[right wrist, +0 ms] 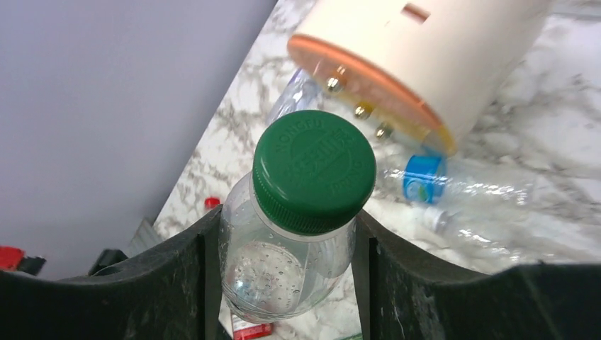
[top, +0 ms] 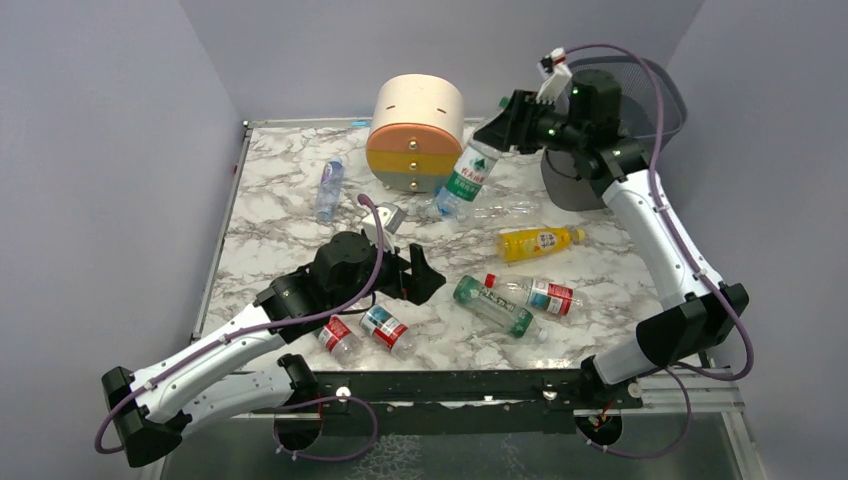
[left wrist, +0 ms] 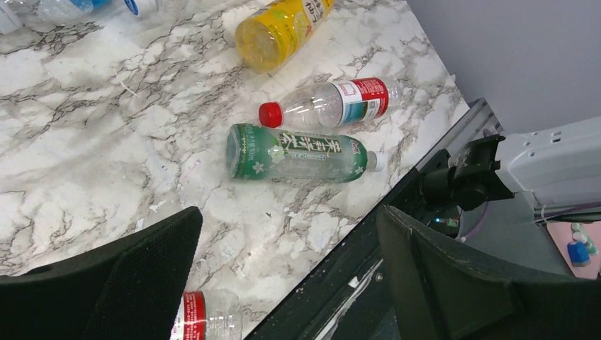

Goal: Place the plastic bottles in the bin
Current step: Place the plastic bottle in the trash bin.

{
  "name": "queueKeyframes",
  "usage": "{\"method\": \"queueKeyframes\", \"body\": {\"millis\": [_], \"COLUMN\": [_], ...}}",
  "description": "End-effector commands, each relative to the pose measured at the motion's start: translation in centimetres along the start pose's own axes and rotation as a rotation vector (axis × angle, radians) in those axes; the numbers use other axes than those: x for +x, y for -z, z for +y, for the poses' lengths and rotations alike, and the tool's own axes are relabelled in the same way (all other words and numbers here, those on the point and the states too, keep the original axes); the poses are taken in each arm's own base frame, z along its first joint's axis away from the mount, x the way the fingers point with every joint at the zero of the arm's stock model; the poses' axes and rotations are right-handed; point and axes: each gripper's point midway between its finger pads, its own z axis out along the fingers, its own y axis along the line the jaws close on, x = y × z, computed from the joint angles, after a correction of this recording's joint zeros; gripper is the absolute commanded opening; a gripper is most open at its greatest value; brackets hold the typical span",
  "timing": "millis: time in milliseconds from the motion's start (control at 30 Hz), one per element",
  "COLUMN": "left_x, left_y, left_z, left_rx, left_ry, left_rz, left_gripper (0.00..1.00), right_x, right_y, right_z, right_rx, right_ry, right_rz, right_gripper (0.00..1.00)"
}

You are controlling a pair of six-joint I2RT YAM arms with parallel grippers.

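Right wrist view: right hand (right wrist: 285,234) holds green-capped bottle (right wrist: 314,170) below cap; may slip short of bin (top: 665,105). Left hand (left wrist: 287,212) wide, empty.

Left arm (top: 215,365), right arm (top: 655,225): white link shells, black joint housings, purple cables (top: 657,120). Left claw (left wrist: 289,212), right claw (right wrist: 287,234): black, textured pads (left wrist: 142,283). Green LEDs (top: 548,129) at right arm's base.

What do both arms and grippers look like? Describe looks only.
The left arm and right arm have white shells, black joints and purple cables. Green lights dot the right one. The left gripper and right gripper are black.
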Motion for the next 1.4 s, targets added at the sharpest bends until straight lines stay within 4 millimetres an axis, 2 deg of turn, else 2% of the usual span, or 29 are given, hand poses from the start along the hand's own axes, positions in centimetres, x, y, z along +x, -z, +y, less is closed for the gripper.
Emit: {"method": "queueKeyframes", "body": {"millis": [0,300,500,700,933,1367], "left_x": [0.3,1.3,1.7,2.3,2.7,2.7], "left_y": [0.3,0.1,-0.1,-0.6,-1.1,-1.5], "left_z": [0.6,1.1,1.4,1.9,1.9,2.0], "left_rx": [-0.022,-0.032,-0.043,-0.058,-0.057,-0.059], "left_ry": [-0.004,-0.006,-0.006,-0.005,-0.005,-0.018], "left_rz": [-0.004,0.020,0.031,0.048,0.059,0.068], "left_gripper": [0.99,0.99,0.99,0.99,0.99,0.99], "right_x": [-4.6,-14.8,-18.4,-19.1,-19.1,-19.7], "right_y": [2.9,10.0,15.0,18.3,19.2,21.6], "right_z": [-2.6,-8.0,-12.5,-16.9,-21.1,-25.6], "right_rx": [0.099,0.196,0.246,0.238,0.298,0.553], "right_ry": [0.018,-0.018,-0.094,-0.227,-0.315,-0.312], "right_rz": [-0.093,-0.380,-0.532,-0.642,-0.696,-0.773], "right_gripper": [0.59,0.59,0.59,0.59,0.58,0.60]}}
